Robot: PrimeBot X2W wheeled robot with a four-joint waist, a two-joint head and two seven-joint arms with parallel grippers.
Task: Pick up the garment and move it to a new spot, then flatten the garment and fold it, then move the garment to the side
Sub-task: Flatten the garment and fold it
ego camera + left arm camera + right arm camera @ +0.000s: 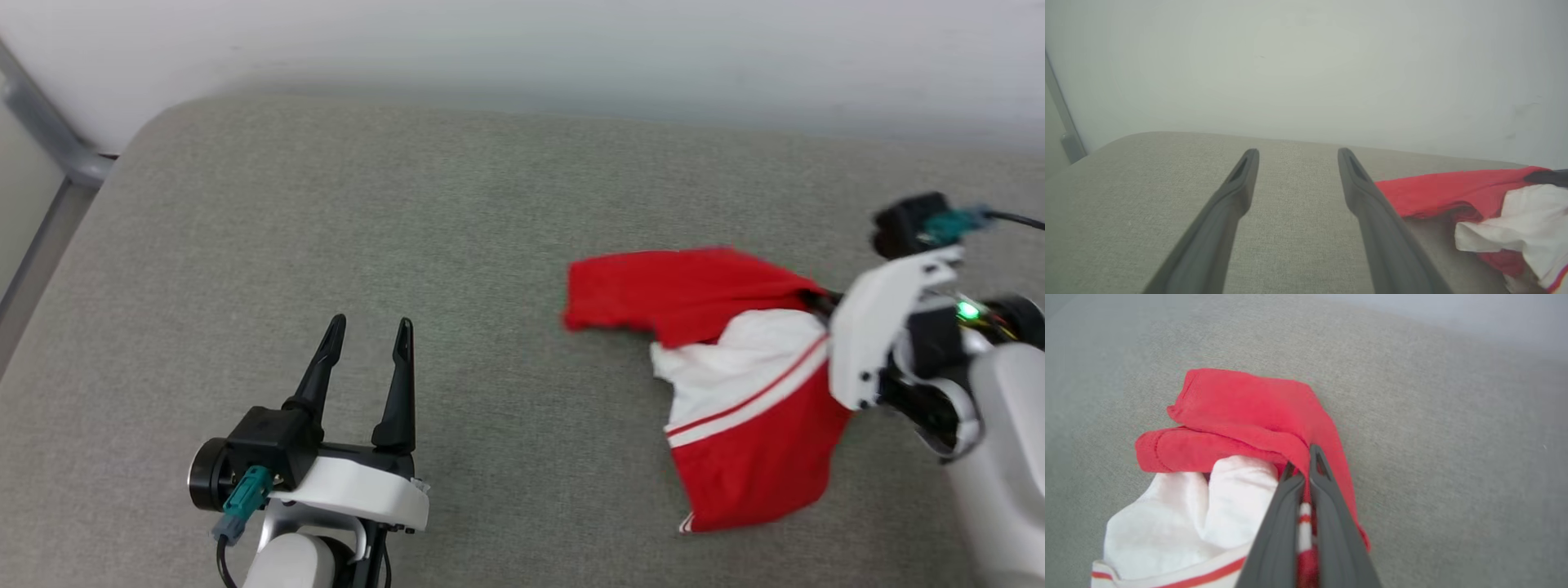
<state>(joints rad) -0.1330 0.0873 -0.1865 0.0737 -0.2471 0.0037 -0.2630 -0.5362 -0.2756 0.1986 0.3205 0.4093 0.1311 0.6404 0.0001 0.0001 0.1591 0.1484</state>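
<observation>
The crumpled red jersey garment (735, 392), with a white short sleeve and red-white striped trim, lies bunched in the right half of the head view on a grey woven fabric cushion (408, 204). A red flap spreads toward the frame's centre, and the white sleeve and a red panel hang toward the lower right. No lettering can be made out in the folds.

In the right wrist view the garment (1241, 416) sits left of centre. There the right gripper (1304, 461), with two long dark fingers, is clenched on a ridge of red cloth, and a strip of the striped trim is pinched between its fingers. In the head view its white wrist housing stands at the right edge, touching the garment's right side.

The left gripper (370, 327) is at the lower left of the head view, well apart from the garment. Its fingers are spread wide and grasp nothing. In the left wrist view the same gripper (1298, 153) hangs above bare cushion, with the garment (1453, 190) at the right edge.

A pale plain wall (522, 41) runs along the top, and a grey metal bar (49, 131) slants across the upper left corner.
</observation>
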